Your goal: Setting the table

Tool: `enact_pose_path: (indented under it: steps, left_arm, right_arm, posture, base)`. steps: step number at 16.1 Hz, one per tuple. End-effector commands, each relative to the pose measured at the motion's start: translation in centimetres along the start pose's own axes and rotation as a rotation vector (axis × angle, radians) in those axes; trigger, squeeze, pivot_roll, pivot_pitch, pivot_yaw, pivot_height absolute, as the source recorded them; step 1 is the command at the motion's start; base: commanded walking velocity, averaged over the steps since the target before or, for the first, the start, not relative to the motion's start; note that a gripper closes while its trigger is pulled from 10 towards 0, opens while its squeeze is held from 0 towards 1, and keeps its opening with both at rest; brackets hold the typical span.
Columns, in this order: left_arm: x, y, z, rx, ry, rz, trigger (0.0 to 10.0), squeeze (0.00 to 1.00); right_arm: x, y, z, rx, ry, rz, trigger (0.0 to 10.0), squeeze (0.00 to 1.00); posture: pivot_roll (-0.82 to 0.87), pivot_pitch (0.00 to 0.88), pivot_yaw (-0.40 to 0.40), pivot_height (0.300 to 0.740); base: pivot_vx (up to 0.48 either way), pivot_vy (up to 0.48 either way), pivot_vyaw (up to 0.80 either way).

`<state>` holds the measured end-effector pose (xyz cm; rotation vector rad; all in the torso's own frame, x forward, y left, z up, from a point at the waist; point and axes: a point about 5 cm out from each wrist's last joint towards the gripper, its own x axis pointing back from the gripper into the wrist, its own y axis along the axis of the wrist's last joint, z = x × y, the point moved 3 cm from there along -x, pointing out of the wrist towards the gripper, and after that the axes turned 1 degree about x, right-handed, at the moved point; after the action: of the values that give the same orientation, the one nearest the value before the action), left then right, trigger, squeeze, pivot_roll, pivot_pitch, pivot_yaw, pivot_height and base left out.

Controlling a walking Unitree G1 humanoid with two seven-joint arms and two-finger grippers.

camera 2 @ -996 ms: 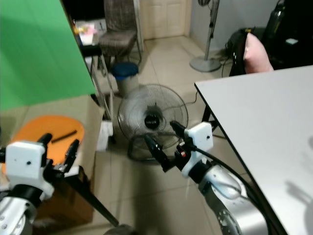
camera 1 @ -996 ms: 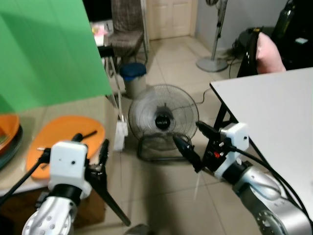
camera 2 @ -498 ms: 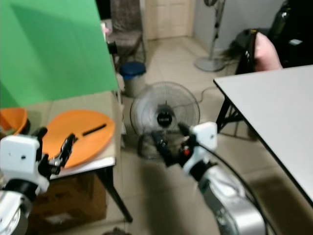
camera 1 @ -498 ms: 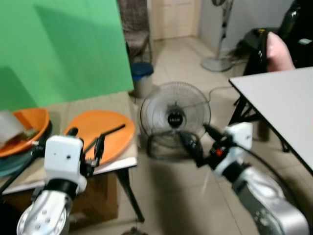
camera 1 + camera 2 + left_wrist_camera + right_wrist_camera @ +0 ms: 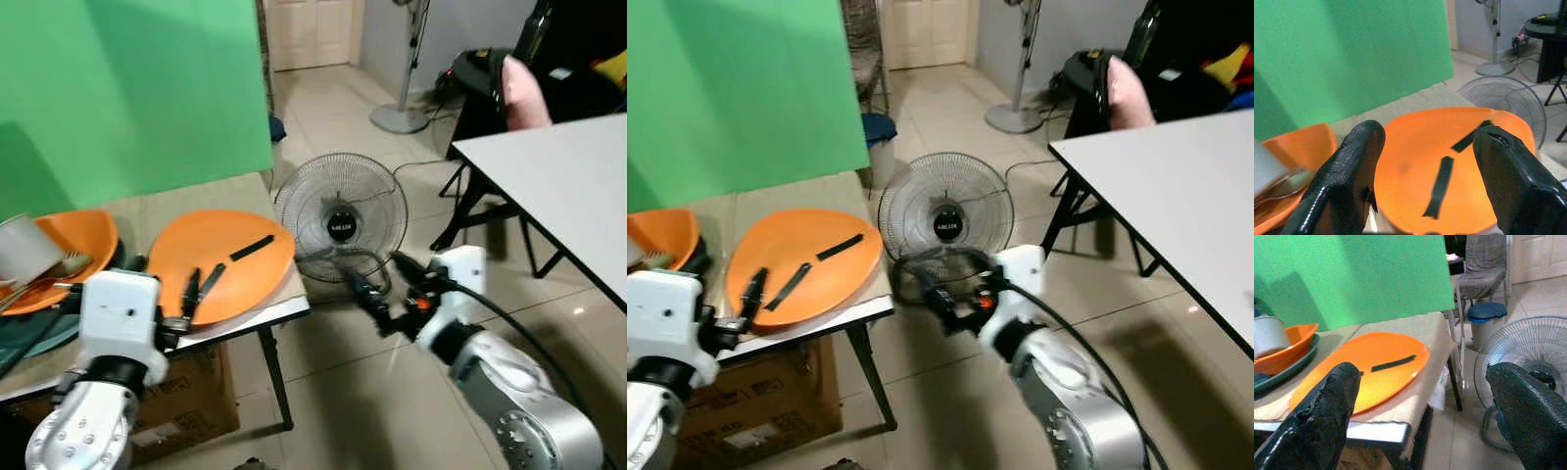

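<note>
On the small side table by the green screen lies the orange plate, two black strips across it. Just before it hangs the left gripper, fingers spread wide, empty. Over the floor by the fan, the right gripper gapes, holding nothing.

A flat orange oval plate carries two black strips; beside it sits a glossy orange bowl holding a pale grey cup. Behind hangs a plain bright green backdrop. On beige tiles stands a grey wire-mesh floor fan.
</note>
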<state>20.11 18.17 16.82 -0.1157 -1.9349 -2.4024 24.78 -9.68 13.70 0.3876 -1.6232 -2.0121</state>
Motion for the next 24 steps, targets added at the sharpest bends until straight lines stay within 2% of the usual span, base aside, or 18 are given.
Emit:
enact_pose_path:
  steps: [1, 3, 5, 11, 18, 22, 24]
  left_arm:
    - [0.0, 0.0, -0.2, 0.011, 0.001, 0.008, 10.0, 0.00]
    - [-0.2, 0.3, -0.4, 0.059, 0.004, -0.013, 10.0, 0.00]
    - [-0.2, 0.6, -0.4, 0.042, -0.011, -0.031, 10.0, 0.00]
    - [0.2, 0.6, -0.6, 0.038, -0.020, -0.027, 10.0, 0.00]
    - [-0.1, 0.6, -1.2, 0.033, -0.094, -0.026, 10.0, 0.00]
    - [-0.4, 1.4, -2.9, 0.040, -0.247, -0.071, 10.0, 0.00]
    - [-0.5, 1.3, -3.0, 0.045, -0.259, -0.066, 10.0, 0.00]
  right_arm:
    - [0.1, 0.1, -0.5, 0.002, -0.015, 0.010, 10.0, 0.00]
    - [0.0, 0.1, -0.5, 0.003, -0.007, 0.014, 10.0, 0.00]
    - [-0.4, 0.1, -0.3, 0.046, 0.005, 0.026, 10.0, 0.00]
    - [-0.7, 0.1, -0.1, 0.044, 0.034, 0.034, 10.0, 0.00]
    - [-0.7, 0.8, -1.5, 0.025, -0.049, -0.007, 10.0, 0.00]
    - [0.1, 1.4, -2.3, -0.011, -0.102, -0.050, 10.0, 0.00]
    - [0.2, 1.5, -2.3, -0.003, -0.098, -0.048, 10.0, 0.00]
  posture:
    - [0.02, 0.040, 0.049, 0.740]
    - [0.02, 0.041, 0.049, 0.740]
    - [0.02, 0.041, 0.046, 0.740]
    - [0.03, 0.041, 0.034, 0.740]
    - [0.03, 0.043, 0.039, 0.740]
    - [0.01, 0.042, 0.040, 0.740]
    - [0.00, 0.040, 0.043, 0.740]
  base:
    - [0.000, 0.000, 0.00]
    - [0.000, 0.000, 0.00]
    - [0.127, 0.000, 0.00]
    - [0.329, 0.000, 0.80]
    - [0.339, 0.000, 0.00]
    - [0.332, 0.000, -0.80]
    - [0.142, 0.000, -0.40]
